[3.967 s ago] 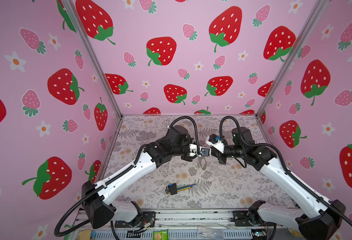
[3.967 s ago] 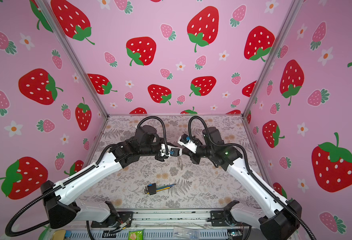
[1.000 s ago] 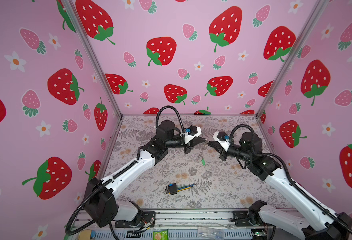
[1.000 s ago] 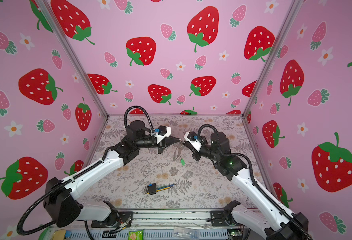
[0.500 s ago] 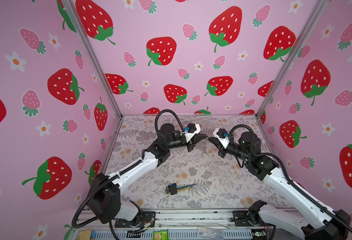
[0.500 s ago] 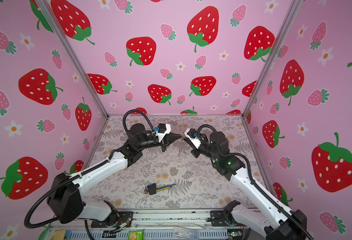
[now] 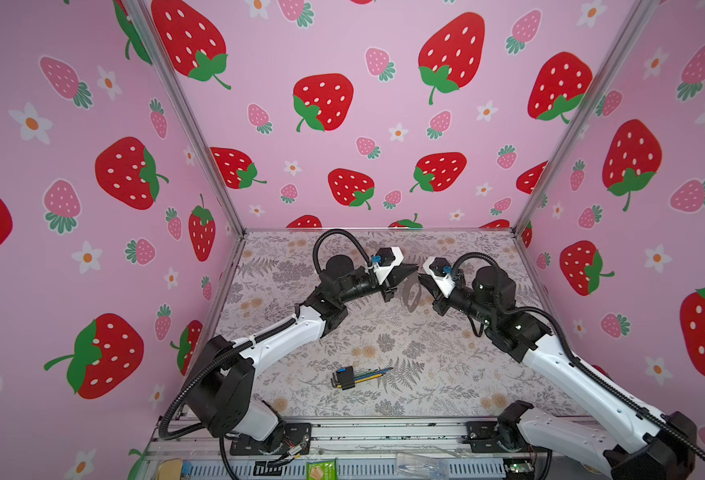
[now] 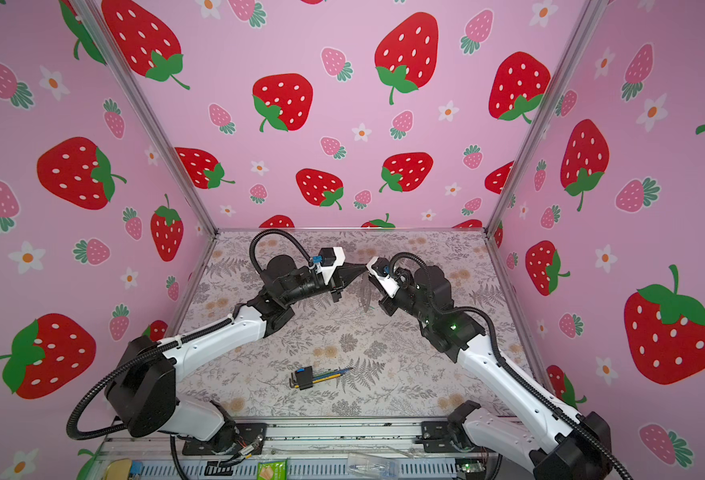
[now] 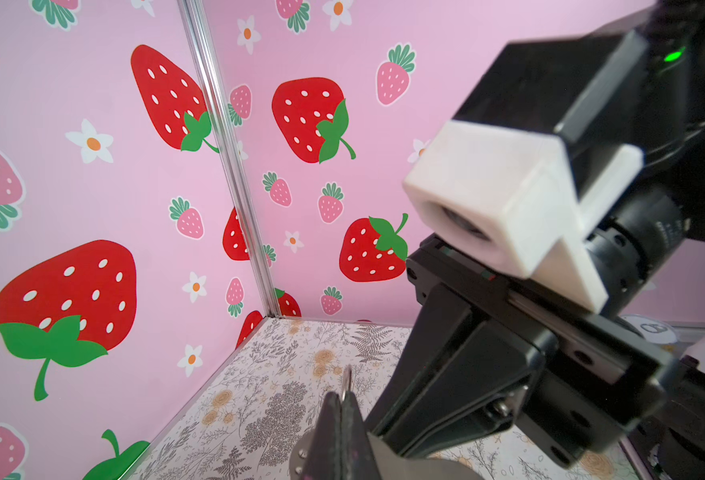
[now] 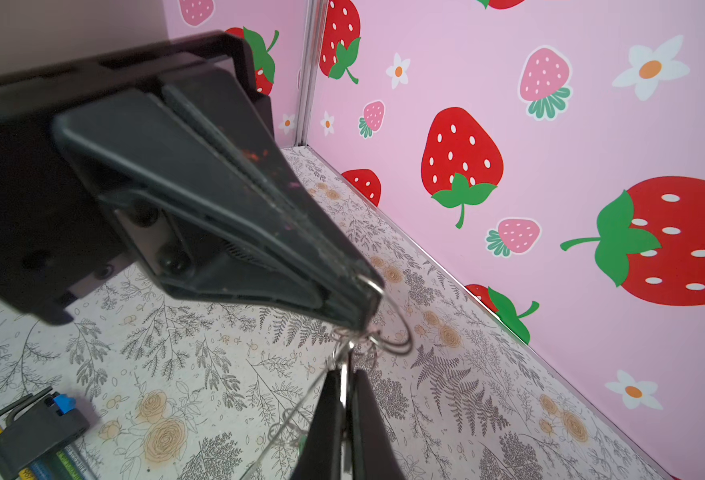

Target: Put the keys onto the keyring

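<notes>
Left claw (image 10: pixel 363 299) is clamped shut on a large ring (image 10: pixel 402 332); right claw (image 10: pixel 342 386), tip to tip with it, is shut on a small ring (image 10: pixel 344 365). Both rings seem part of the keyring (image 7: pixel 412 296), whose brown strap hangs down between the claws, above the counter (image 7: pixel 384 332). Keys are too blurred to place; a green speck (image 10: pixel 300 439) beside the right claw may be one tag. Feeding a key on likely means spreading that large ring.
</notes>
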Motion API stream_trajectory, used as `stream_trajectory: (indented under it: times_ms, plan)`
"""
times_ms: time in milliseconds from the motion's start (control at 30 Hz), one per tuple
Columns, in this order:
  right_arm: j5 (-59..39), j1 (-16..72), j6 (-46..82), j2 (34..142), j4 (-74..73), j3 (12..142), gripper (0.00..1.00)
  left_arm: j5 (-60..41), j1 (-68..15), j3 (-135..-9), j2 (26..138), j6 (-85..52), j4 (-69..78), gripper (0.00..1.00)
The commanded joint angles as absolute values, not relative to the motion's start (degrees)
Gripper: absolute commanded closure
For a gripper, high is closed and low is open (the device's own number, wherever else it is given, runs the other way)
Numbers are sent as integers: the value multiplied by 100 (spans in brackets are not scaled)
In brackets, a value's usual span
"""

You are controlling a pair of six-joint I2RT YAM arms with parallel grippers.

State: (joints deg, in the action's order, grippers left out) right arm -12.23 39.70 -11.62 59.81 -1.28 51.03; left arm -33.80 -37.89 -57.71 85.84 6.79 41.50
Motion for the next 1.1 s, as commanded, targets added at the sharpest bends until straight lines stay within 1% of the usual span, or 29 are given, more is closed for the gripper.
stream_trajectory:
  times_ms: [0,133,233,300,400,567,667,833,1067]
  plan:
    - [-1152,4021,-1159,5967,-101,5070,98,-3269,-3817,-5760,8607,518,4781,100]
    - [-971,3999,-1441,5654,143,5075,91,-3507,-3732,-5707,8561,478,4738,100]
    - [-909,3938,-1550,5436,341,5063,93,-3703,-3671,-5698,8509,453,4705,100]
    - [-906,3920,-1579,5394,432,5047,97,-3807,-3639,-5720,8473,442,4633,100]
    - [-961,3920,-1538,5439,440,5054,100,-3950,-3629,-5764,8426,477,4500,100]
    - [-857,3920,-1671,5451,537,5131,100,-4060,-3618,-5869,8263,857,3849,100]
    - [-791,3920,-1802,5425,638,5226,100,-4174,-3630,-5999,8166,1284,3187,100]
    - [-990,3920,-1968,5420,660,5391,100,-4190,-3630,-6125,8070,1826,2296,100]
    - [-1344,3920,-2135,5733,799,5691,100,-4123,-3630,-6274,8129,2237,1564,100]
